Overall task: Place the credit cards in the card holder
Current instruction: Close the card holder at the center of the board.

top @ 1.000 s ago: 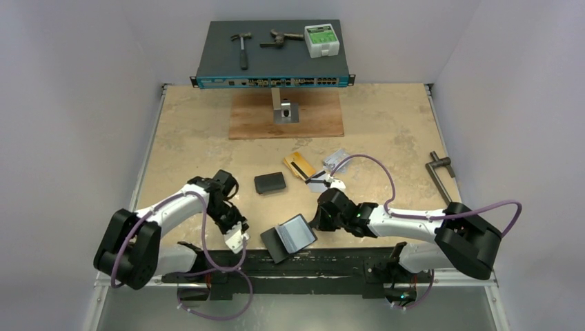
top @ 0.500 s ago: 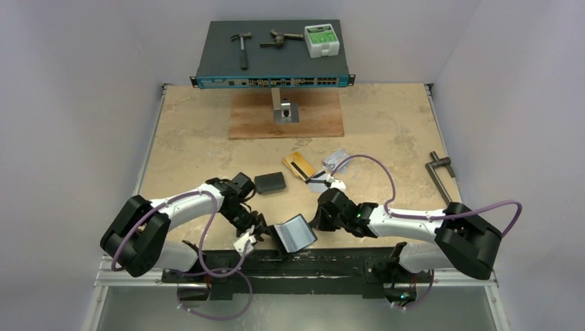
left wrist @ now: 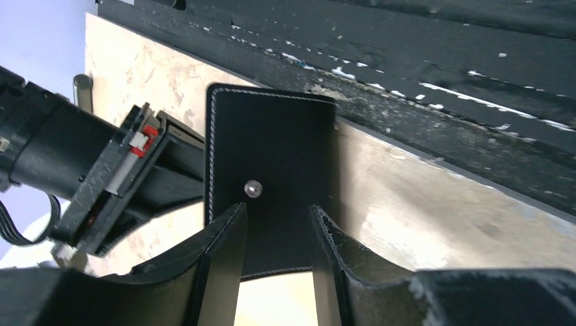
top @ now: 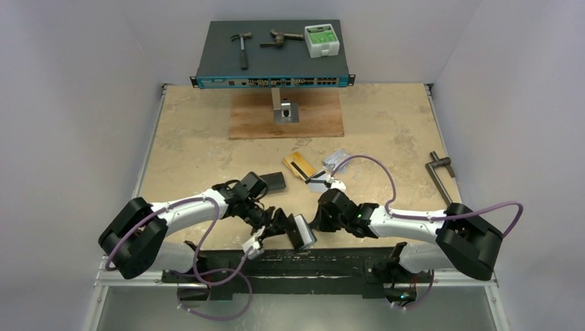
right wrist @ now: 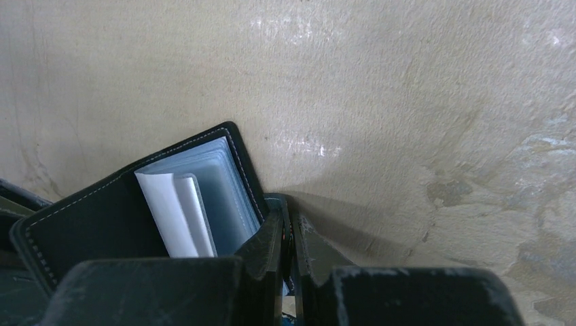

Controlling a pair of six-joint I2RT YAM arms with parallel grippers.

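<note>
While the credit cards (top: 317, 183) lie loose on the surface (top: 200, 138) in the middle of the overhead frame, none of them pocketed yet, the work sits lower down. The card holder (top: 301, 232) stands on edge near the bottom middle, half open between the two arms. The right hand (top: 316, 223) pinches its right side, apparently to prop it upright. The left hand (top: 281, 222) meets it from the left. The gold-orange card (top: 299, 164) and the silver-grey card (top: 336, 160) lie flat and thin just above the right hand, and a plain black pouch (top: 274, 181) lies just left of them

Seen from the left wrist, the holder's outer flap (left wrist: 272, 149) fills the centre. It is matte black and leather-like, with pale stitching round its rim and a small metal snap stud (left wrist: 253, 188). The left hand (left wrist: 277, 248) has its fingers spread, one on either side of the flap's lower part. Whether they touch it I cannot tell. My judgement is that they are lining up to take this flap so the holder can be spread wider for loading

From the right wrist, the right hand (right wrist: 291, 244) has its fingers pressed nearly together at the bottom centre, clamped on the holder's edge. Glossy clear pockets (right wrist: 234, 190) fan out bluish beside them, with a white insert (right wrist: 173, 214) in the front one. The stitched black cover curves away to the lower left over mottled beige stone
</note>
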